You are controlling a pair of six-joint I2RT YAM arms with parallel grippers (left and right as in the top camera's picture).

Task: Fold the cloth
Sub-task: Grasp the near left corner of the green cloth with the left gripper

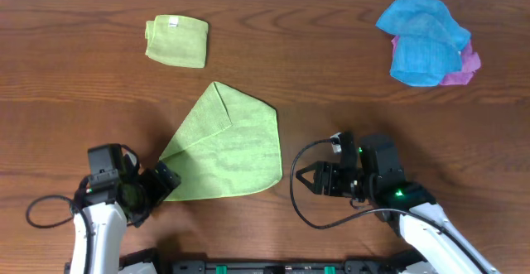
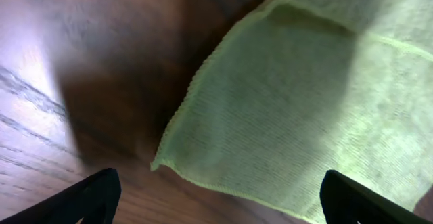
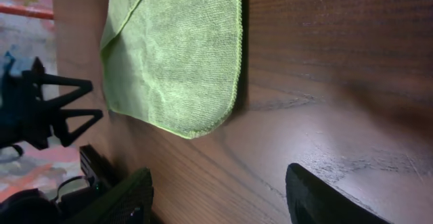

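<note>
A light green cloth (image 1: 230, 150) lies on the table's middle, with its upper left part folded over into a point. It also shows in the left wrist view (image 2: 304, 95) and the right wrist view (image 3: 176, 55). My left gripper (image 1: 162, 185) is open, right at the cloth's lower left corner, with that corner (image 2: 162, 163) just ahead of the jaws. My right gripper (image 1: 305, 177) is open and empty, a short way right of the cloth's lower right corner (image 3: 193, 132).
A folded green cloth (image 1: 176, 40) lies at the back left. A blue cloth (image 1: 424, 40) sits on a pink one (image 1: 464, 69) at the back right. The wooden table (image 1: 348, 100) is bare between them.
</note>
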